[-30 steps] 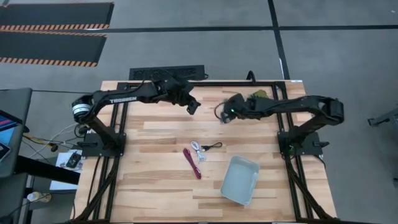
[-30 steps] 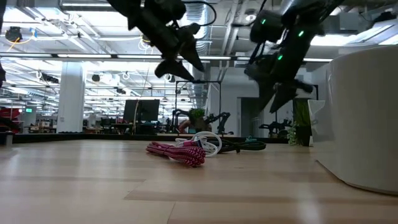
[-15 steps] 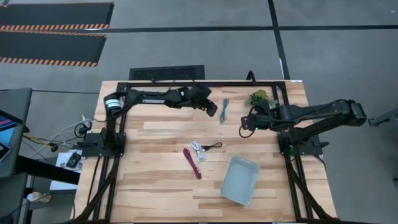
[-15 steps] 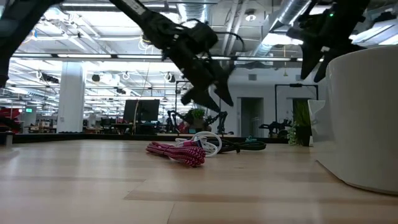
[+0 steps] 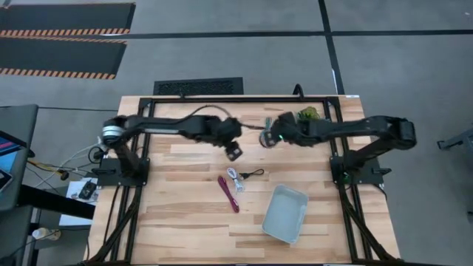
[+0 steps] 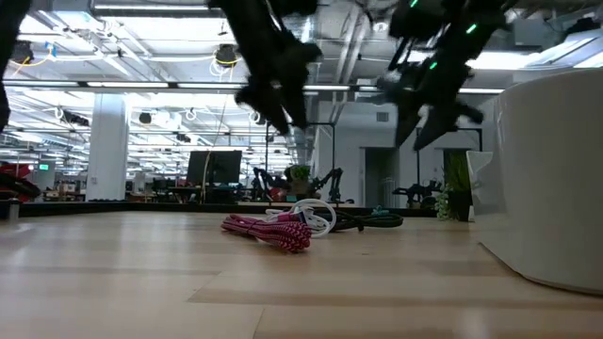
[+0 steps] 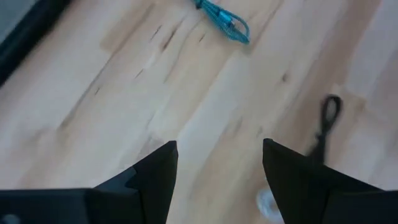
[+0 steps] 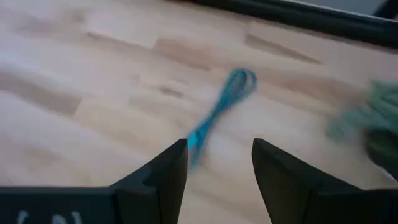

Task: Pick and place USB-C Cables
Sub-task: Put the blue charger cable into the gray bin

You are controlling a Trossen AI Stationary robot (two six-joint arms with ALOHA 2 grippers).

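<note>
We see both jaws parted and empty: the left gripper (image 5: 234, 152) hangs mid-desk, the right gripper (image 8: 214, 163) above the teal cable (image 8: 221, 104) at the far edge. Three more cables lie centrally: dark red cable (image 5: 228, 194), white cable (image 5: 235, 178), black cable (image 5: 253, 174).

High cam: straight down over the whole desk (image 5: 192, 214), both arms and the floor around it in frame. Low cam: at desk-top height, looking level across the wood into the room behind, tray wall (image 6: 556, 179) close on its right edge. Each wrist cam looks forward past its own fingers, close over the wood. Both wrist views and the high view share the teal cable (image 7: 225, 23) (image 8: 217, 112) (image 5: 266, 121).
</note>
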